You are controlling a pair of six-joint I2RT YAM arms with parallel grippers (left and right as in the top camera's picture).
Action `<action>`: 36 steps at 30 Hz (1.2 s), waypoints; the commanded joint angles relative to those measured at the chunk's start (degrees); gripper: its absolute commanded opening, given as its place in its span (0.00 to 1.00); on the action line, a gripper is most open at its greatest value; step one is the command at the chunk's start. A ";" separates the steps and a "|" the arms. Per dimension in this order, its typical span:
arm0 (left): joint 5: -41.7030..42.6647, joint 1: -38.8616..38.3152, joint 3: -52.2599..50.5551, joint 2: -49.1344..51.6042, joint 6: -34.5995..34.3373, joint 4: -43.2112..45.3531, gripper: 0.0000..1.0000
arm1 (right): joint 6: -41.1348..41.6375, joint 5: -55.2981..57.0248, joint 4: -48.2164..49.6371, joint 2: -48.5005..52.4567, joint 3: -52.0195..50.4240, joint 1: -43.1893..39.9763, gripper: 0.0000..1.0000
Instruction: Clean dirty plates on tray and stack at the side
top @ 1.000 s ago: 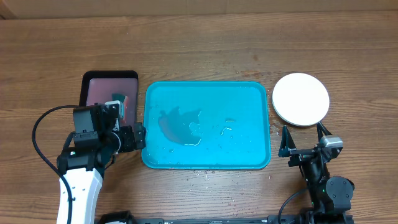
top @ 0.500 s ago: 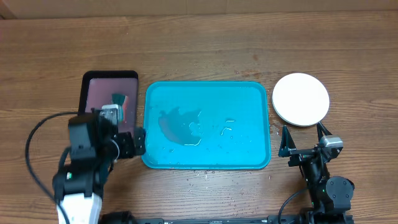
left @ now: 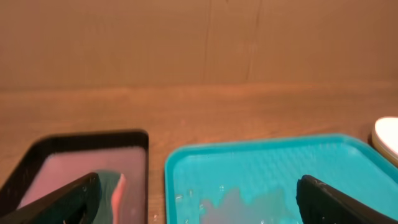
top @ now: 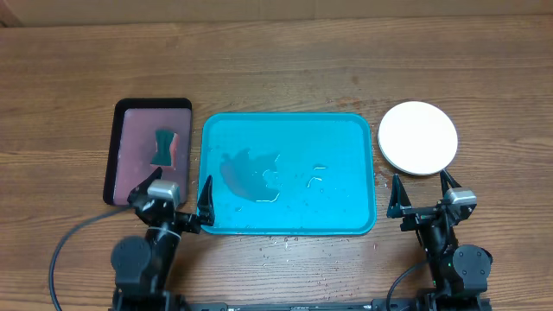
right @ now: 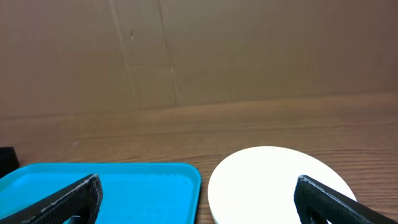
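Observation:
The turquoise tray (top: 346, 138) lies mid-table with water puddles and no plates on it; it also shows in the left wrist view (left: 261, 162) and the right wrist view (right: 124, 186). A white plate (top: 418, 136) tops a stack right of the tray, also in the right wrist view (right: 270, 180). The blue and lime-green plates are hidden. My left gripper (top: 177, 203) is open and empty at the tray's front left corner. My right gripper (top: 423, 192) is open and empty just in front of the plate stack.
A black-rimmed maroon tray (top: 130, 121) with a green-and-red sponge (top: 162, 145) sits left of the turquoise tray; it shows in the left wrist view (left: 74, 149). Water drops (top: 281, 244) lie on the wood in front of the tray. A cardboard wall stands behind the table.
My left arm has lifted and turned its gripper nearly in place by the maroon tray's front edge, uncovering the sponge. The right arm has not moved.

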 commanded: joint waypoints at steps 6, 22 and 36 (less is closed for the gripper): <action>-7.69 -0.31 -9.18 -11.65 -2.25 10.19 1.00 | -0.42 -0.04 0.35 -0.57 -0.57 -0.11 1.00; -9.77 -0.28 -9.16 -12.90 -3.80 -2.21 1.00 | -0.42 -0.04 0.35 -0.57 -0.57 -0.11 1.00; -9.77 -0.26 -9.16 -12.81 -3.80 -2.21 1.00 | -0.42 -0.04 0.35 -0.57 -0.57 -0.11 1.00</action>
